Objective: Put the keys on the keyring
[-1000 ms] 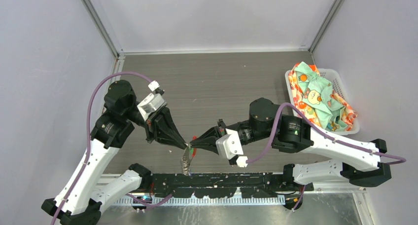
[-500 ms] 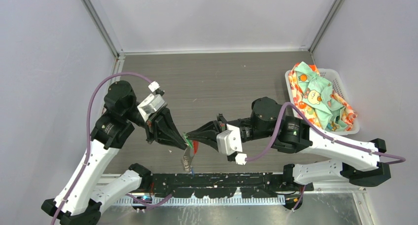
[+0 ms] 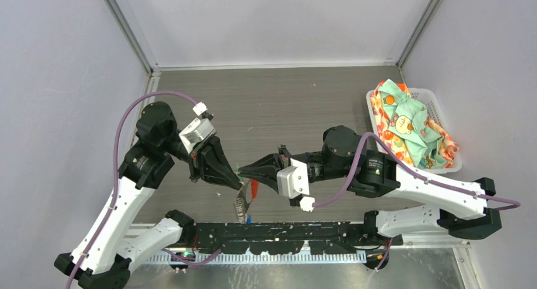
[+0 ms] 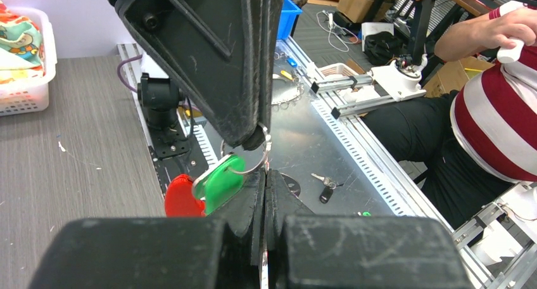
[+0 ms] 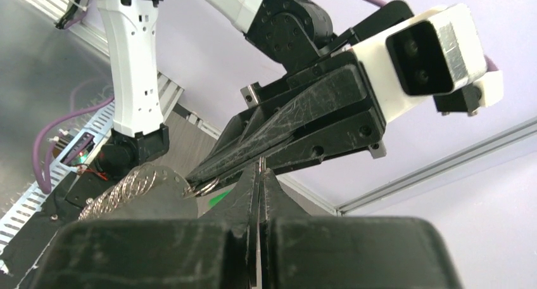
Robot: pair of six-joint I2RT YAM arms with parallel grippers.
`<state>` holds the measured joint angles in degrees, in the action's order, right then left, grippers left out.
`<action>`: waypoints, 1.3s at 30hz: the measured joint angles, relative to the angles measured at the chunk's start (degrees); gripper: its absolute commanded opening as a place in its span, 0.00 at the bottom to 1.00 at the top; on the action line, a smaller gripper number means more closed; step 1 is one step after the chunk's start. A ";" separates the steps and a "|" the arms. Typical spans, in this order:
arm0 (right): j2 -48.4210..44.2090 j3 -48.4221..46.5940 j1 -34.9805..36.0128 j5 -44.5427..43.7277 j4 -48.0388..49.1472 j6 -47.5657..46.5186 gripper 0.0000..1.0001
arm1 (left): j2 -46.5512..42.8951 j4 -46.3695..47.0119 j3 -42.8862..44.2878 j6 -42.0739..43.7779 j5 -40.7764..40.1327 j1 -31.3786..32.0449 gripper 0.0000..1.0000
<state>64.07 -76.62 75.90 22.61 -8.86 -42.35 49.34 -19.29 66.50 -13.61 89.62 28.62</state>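
Top view: both arms meet tip to tip over the table, about 6 o'clock from its centre, close to the near edge. The left gripper comes in from 10 o'clock, claw together and clamped on the top end of the keyring. The chain hangs off the tip toward 6 o'clock, clear of the table as far as can be told. The red key sits at 4 o'clock of the tips, just beside the chain. The right gripper comes in from 3 o'clock, claw together. In the left wrist view its tip touches a thin wire ring; can't tell if it actually pinches it. The green key hangs on that ring by its head, with the red key's head just behind it at 8 o'clock. The key's blade is hidden. A white basket with patterned cloth stands at 3 o'clock, well apart from the grippers.
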 measured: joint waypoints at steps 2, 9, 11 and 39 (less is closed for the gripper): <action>-0.46 0.74 0.02 -0.72 -0.39 -0.20 0.01 | 0.00 0.00 0.00 0.00 0.00 -0.02 0.00; -4.15 3.34 0.02 -1.73 -5.38 -1.11 0.01 | -0.11 -0.02 0.00 0.02 -0.02 0.00 0.00; -5.31 3.98 0.02 -1.51 -6.21 -1.31 0.01 | -0.11 -0.02 0.00 0.04 -0.02 0.00 0.00; -4.46 4.09 0.11 4.09 -6.75 -2.73 0.01 | -0.09 -0.02 0.00 0.11 -0.02 0.00 0.00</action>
<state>59.61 -72.53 76.01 26.70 -15.62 -45.08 49.25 -19.31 66.50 -13.50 89.60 28.62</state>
